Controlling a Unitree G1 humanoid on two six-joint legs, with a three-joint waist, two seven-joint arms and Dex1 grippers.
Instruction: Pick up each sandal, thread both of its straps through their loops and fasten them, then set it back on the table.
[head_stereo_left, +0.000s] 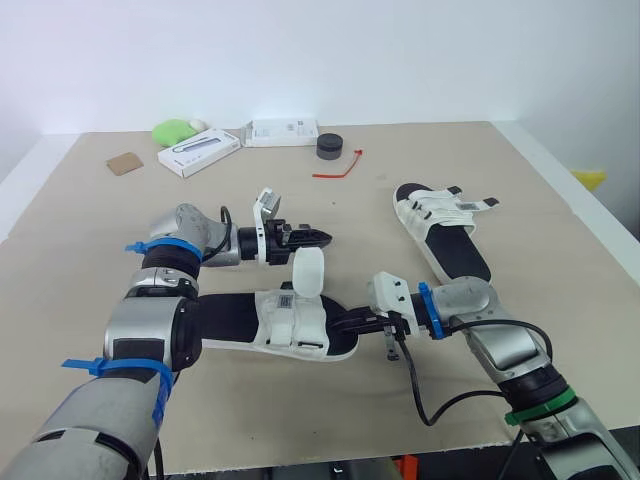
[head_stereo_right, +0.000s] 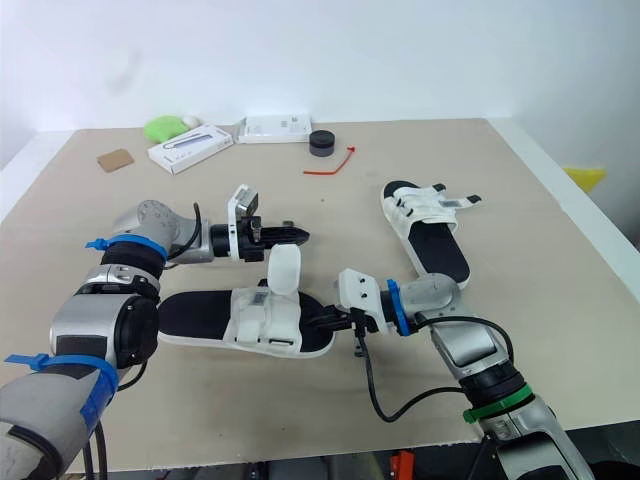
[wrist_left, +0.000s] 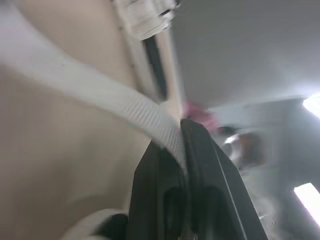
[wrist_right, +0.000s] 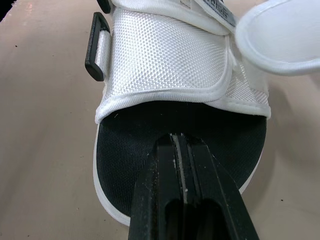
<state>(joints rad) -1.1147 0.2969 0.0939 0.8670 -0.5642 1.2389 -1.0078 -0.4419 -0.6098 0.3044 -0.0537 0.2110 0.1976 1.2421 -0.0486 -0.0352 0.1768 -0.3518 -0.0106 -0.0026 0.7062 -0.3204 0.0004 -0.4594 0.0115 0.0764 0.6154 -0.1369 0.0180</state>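
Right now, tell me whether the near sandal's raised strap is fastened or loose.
Loose: the strap arches up off the near sandal, its end pinched in the left pincer.

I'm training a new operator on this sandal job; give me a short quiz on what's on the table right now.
1. True or false: a gripper holds the far sandal.
2. Which pinches the near sandal's raised strap? A) left gripper B) right gripper
3. Fill in: the right gripper's fingers are ____.
Key: 1 false; 2 A; 3 shut.
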